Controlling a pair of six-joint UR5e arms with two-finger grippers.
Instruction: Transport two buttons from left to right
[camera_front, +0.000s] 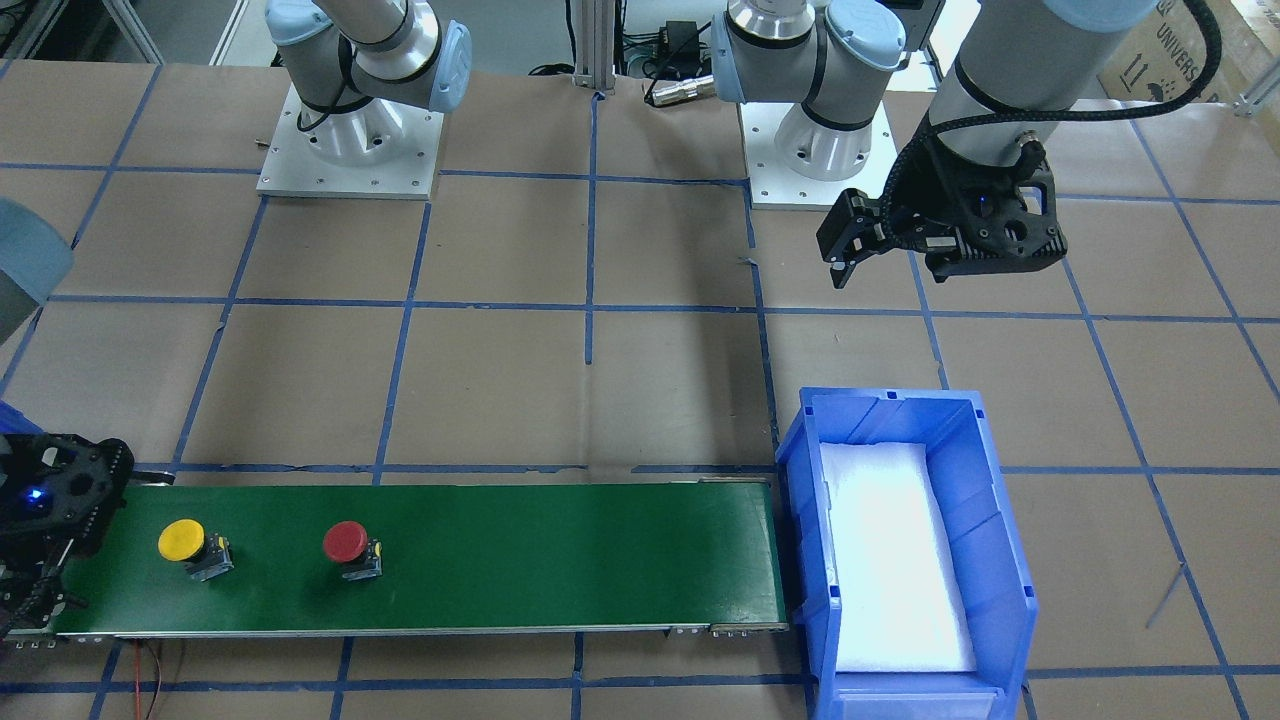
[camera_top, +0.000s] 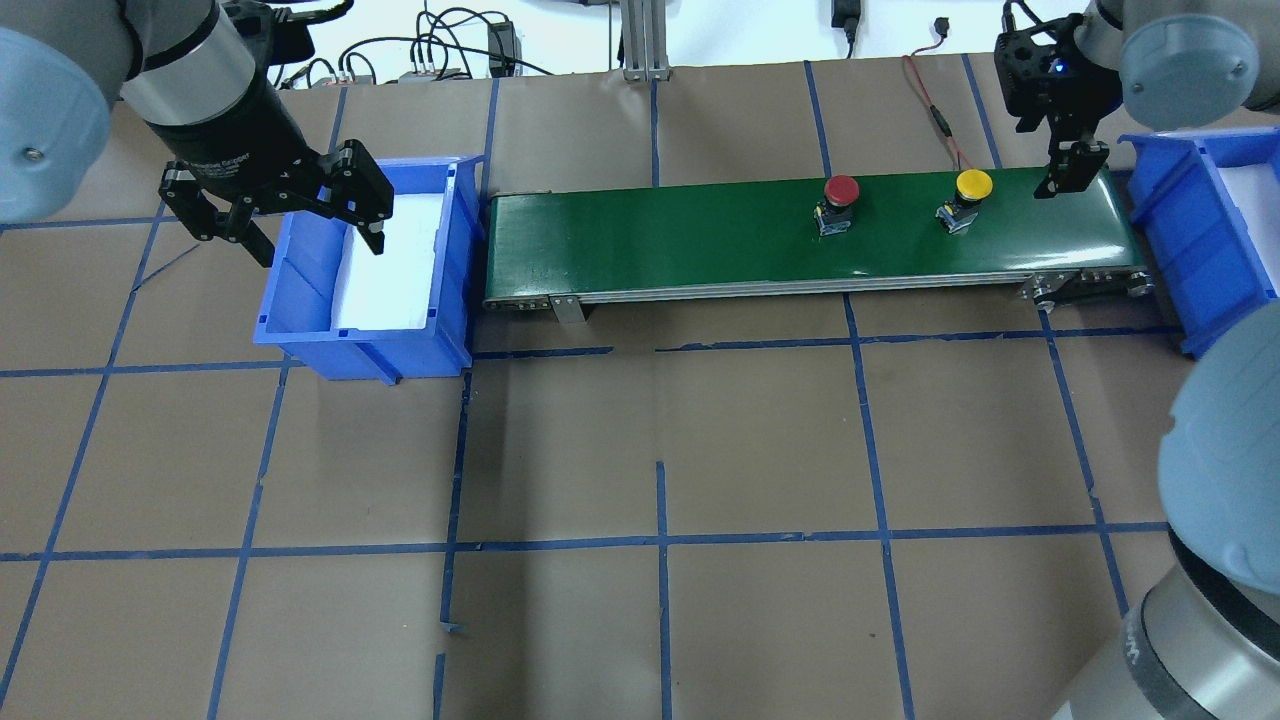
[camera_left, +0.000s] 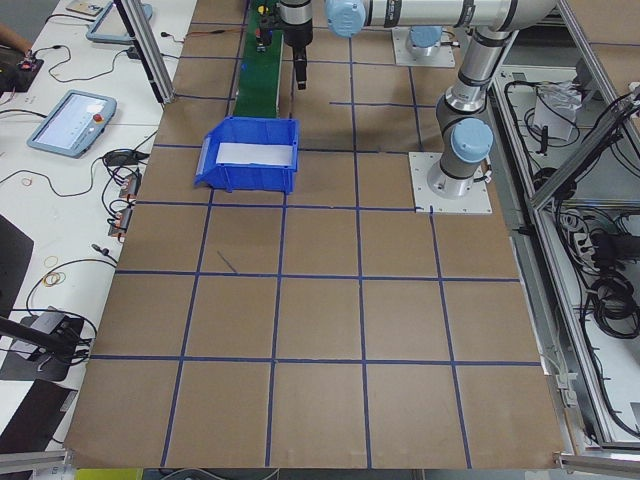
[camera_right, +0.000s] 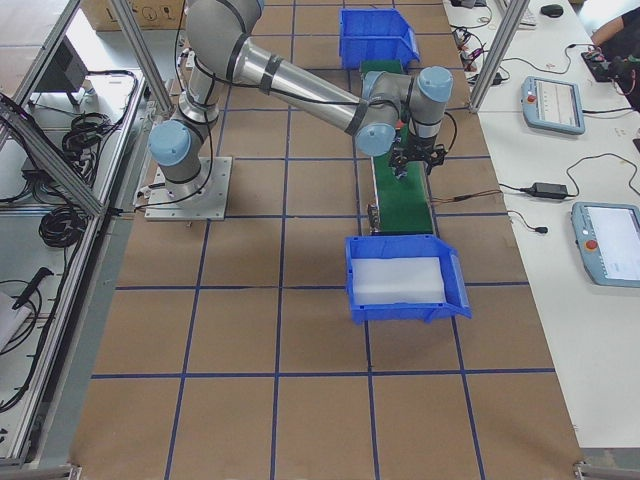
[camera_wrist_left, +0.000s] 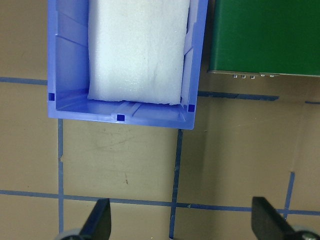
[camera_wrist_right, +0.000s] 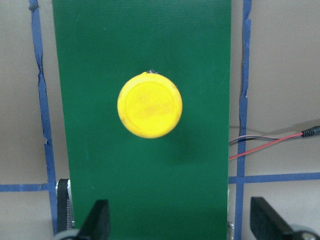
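right tool (camera_wrist_right: 184, 223) hangs open above belt (camera_wrist_right: 145, 45) end, near yellow button (camera_wrist_right: 149, 104)

The belt (camera_front: 560, 560) looks like matt green fabric. The bin (camera_front: 995, 540) is glossy blue plastic, lined with white foam (camera_front: 890, 560). The yellow button (camera_wrist_right: 150, 111) is smooth plastic.

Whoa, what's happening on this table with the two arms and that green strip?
This robot is ferrying push buttons from its left to its right. The yellow button and red button both sit on the green conveyor belt, near its right-arm end. The right end effector hovers open by the yellow one, holding nothing. The left end effector hangs open beside a blue bin containing only white foam.
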